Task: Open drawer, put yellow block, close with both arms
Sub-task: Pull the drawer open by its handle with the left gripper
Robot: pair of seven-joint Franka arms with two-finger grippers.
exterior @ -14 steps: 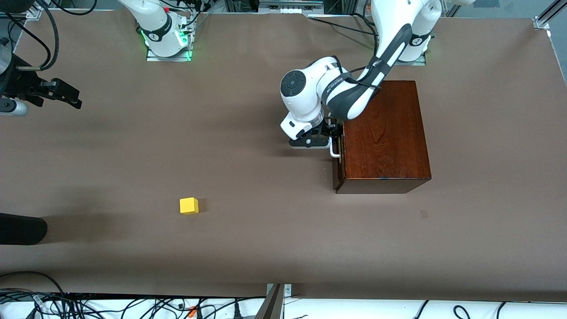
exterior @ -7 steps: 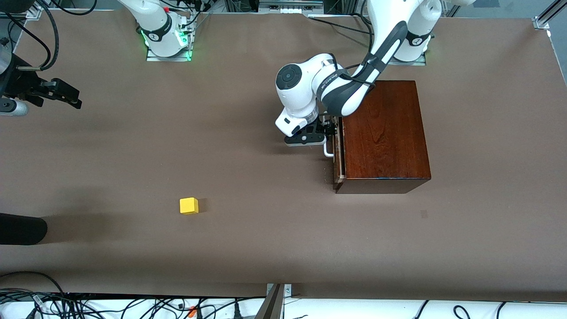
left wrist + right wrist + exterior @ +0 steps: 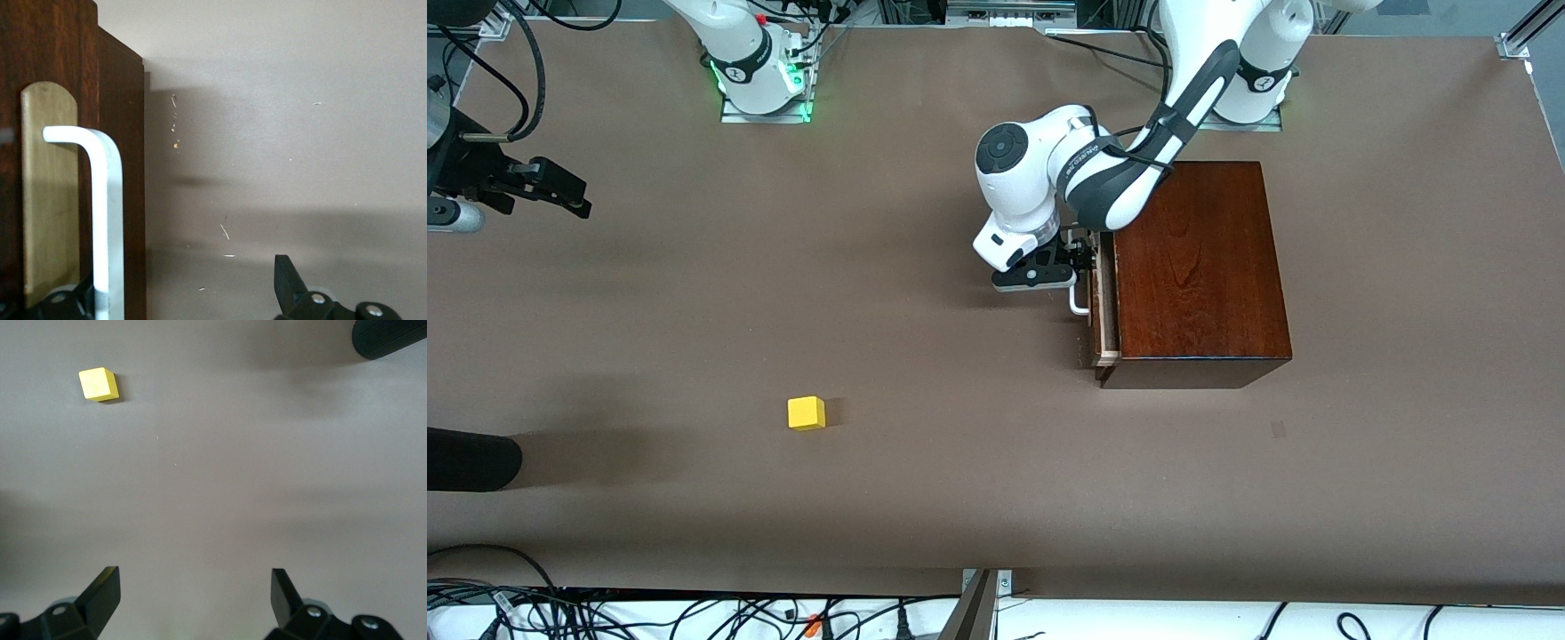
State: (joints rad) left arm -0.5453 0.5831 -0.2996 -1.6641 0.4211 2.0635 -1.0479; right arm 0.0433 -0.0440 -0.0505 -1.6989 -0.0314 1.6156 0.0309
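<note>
The drawer (image 3: 1103,307) stands barely ajar, the spread left pincer (image 3: 1080,262) straddling its white handle (image 3: 1079,302) to pull, while the yellow block (image 3: 807,413) lies at its eight o'clock on the surface (image 3: 960,489) and the spread right pincer (image 3: 560,191) waits at ten.

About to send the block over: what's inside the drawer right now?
The drawer is only slightly open, showing a pale wood rim; its inside is hidden under the box top. The yellow block sits on the table.
</note>
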